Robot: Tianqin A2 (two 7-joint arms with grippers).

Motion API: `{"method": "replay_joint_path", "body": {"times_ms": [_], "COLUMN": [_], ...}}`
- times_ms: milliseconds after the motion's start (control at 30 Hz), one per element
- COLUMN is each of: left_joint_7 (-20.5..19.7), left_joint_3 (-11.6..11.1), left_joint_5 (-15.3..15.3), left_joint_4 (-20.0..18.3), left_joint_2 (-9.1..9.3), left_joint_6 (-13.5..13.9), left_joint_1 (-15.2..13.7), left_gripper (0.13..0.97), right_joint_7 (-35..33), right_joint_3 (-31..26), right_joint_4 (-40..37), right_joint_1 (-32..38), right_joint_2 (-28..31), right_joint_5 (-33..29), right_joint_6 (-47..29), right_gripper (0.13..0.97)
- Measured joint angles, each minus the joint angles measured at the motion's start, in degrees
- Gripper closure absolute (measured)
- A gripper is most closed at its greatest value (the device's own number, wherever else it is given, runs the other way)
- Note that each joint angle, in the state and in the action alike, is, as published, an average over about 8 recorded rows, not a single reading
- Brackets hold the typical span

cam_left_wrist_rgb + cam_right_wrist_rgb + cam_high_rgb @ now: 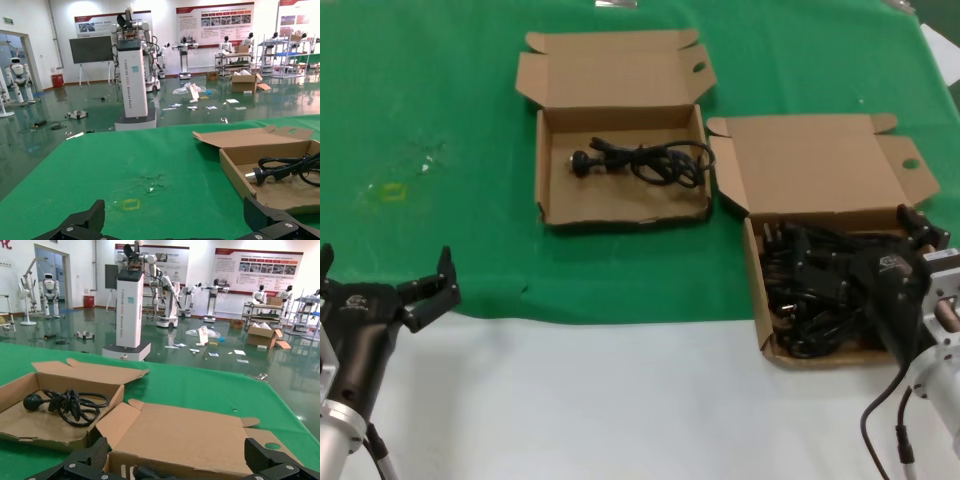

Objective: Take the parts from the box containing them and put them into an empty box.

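Note:
A heap of black coiled parts [812, 292] fills the box containing them [754, 275] at the right, its flap lid [185, 435] lying open behind. My right gripper [855, 255] hovers open just over that heap, its jaws wide apart with nothing between them; in the right wrist view [177, 467] a black plug [142, 473] shows below. The other box [542, 175] in the middle holds one coiled cord [645, 160], also seen as the cord [285, 170] in the left wrist view. My left gripper [385, 268] waits open at the near left.
Both boxes stand on a green cloth [440, 120]; a bare white table strip [620, 400] runs along the front. A small yellow square mark [392, 192] lies on the cloth at the left. White items [942, 48] sit at the far right edge.

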Motion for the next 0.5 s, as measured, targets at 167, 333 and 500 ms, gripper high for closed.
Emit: {"method": "replay_joint_path", "body": {"times_ms": [167, 333, 500], "left_joint_7": [0.00, 0.00, 0.00], "left_joint_3": [0.00, 0.00, 0.00], "left_joint_5": [0.00, 0.00, 0.00], "left_joint_4": [0.00, 0.00, 0.00], "left_joint_2": [0.00, 0.00, 0.00], "left_joint_6": [0.00, 0.00, 0.00], "left_joint_1": [0.00, 0.00, 0.00], "left_gripper": [0.132, 0.132, 0.132], "right_joint_7": [0.32, 0.33, 0.33], "right_joint_3": [0.21, 0.22, 0.22], "right_joint_4": [0.53, 0.55, 0.56], "right_joint_1": [-0.46, -0.48, -0.48], "right_joint_2": [0.10, 0.11, 0.11], "right_joint_5": [-0.01, -0.01, -0.01], "right_joint_6": [0.22, 0.23, 0.23], "right_gripper": [0.129, 0.129, 0.129]}}
